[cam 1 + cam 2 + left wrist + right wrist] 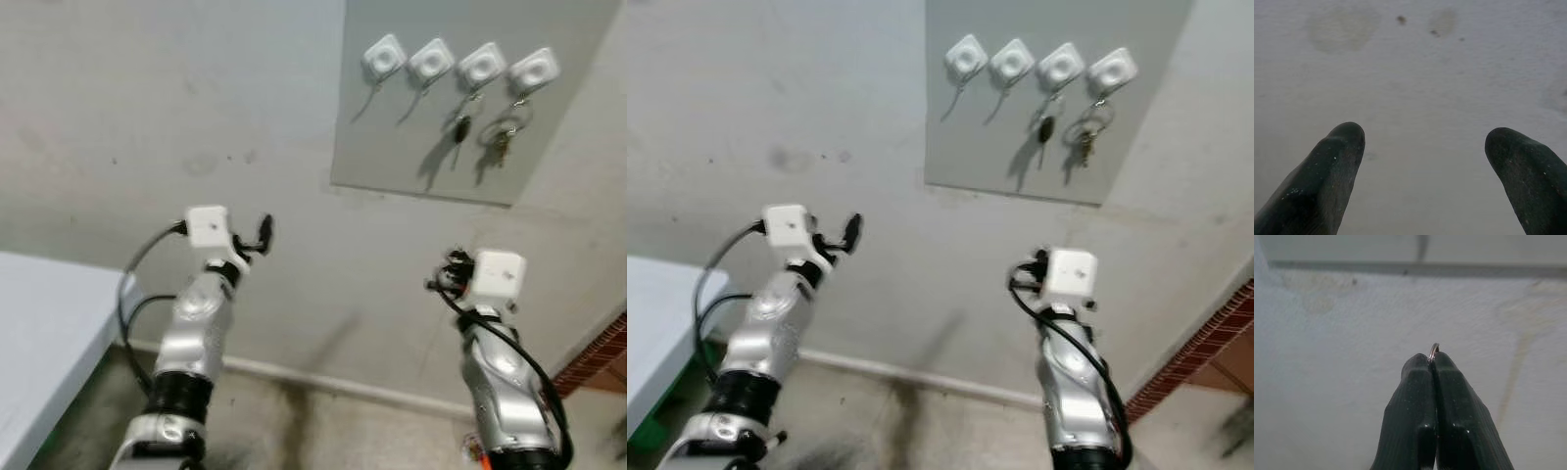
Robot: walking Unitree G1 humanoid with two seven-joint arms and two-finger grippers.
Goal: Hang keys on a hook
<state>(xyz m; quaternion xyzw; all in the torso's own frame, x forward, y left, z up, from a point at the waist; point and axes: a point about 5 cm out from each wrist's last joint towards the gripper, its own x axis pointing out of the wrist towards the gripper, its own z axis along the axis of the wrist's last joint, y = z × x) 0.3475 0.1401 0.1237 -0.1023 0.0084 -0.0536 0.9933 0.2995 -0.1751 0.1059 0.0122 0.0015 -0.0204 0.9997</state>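
Observation:
A grey panel (392, 147) on the wall carries a row of white hooks. The two left hooks (384, 57) (431, 61) are bare. A black key (460, 125) hangs from the third hook (482, 65), and a bunch of keys (500, 137) from the fourth hook (535, 69). My right gripper (1432, 360) is shut on a thin metal key ring (1434, 350), of which just the top edge peeks out. It is raised below the panel (446, 269). My left gripper (1425, 142) is open and empty, held up facing the bare wall, left of the panel (263, 233).
A white table (39, 333) stands at the left. A baseboard (323, 380) runs along the foot of the wall, with brickwork (598, 357) at the lower right. The wall under the panel is bare and stained.

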